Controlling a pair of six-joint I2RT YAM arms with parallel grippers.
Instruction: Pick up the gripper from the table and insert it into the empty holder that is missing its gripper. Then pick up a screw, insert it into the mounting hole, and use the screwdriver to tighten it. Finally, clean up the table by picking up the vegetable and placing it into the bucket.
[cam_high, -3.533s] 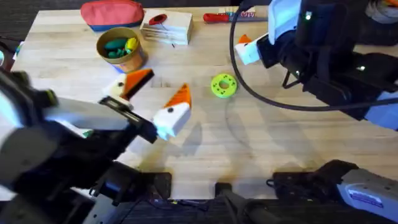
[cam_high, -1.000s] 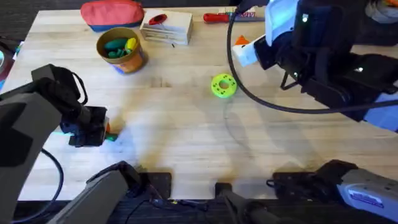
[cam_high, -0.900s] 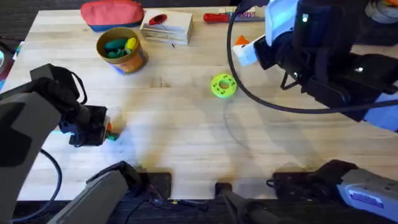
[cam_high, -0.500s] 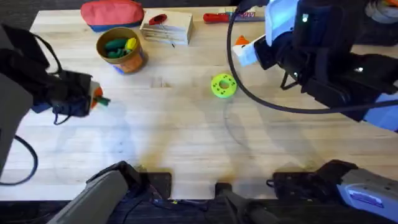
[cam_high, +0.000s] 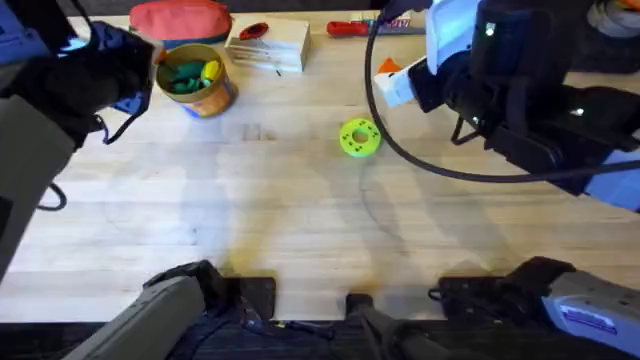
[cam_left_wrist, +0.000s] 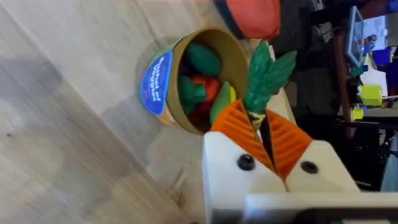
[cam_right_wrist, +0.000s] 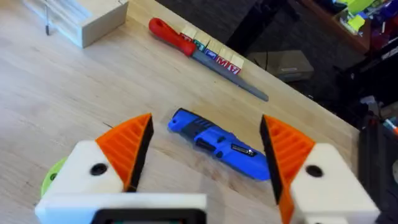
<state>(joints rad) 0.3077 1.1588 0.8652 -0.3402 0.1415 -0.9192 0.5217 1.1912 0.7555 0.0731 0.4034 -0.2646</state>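
My left gripper (cam_left_wrist: 264, 121) is shut on the vegetable (cam_left_wrist: 268, 74), whose green leaves stick out past the orange pads. It hangs beside the rim of the yellow-orange bucket (cam_left_wrist: 163, 102), which holds several toy vegetables. Seen from overhead, the left gripper (cam_high: 148, 55) is at the left rim of the bucket (cam_high: 212, 98). My right gripper (cam_right_wrist: 208, 134) is open above the blue screwdriver (cam_right_wrist: 217, 144), which lies on the table. From overhead, the right gripper (cam_high: 392, 76) is at the far right. The small gripper piece, the holder and the screw are out of view.
A red pouch (cam_high: 180, 20) and a wooden block (cam_high: 268, 42) lie along the far edge. A red-handled file (cam_right_wrist: 186, 41) lies beyond the blue one. A green-and-yellow ring (cam_high: 360, 138) sits mid-table. The right arm's black cable loops over the table.
My left arm has lifted from the near-left of the table and swung far-left to the bucket, carrying the vegetable. The right arm has not moved.
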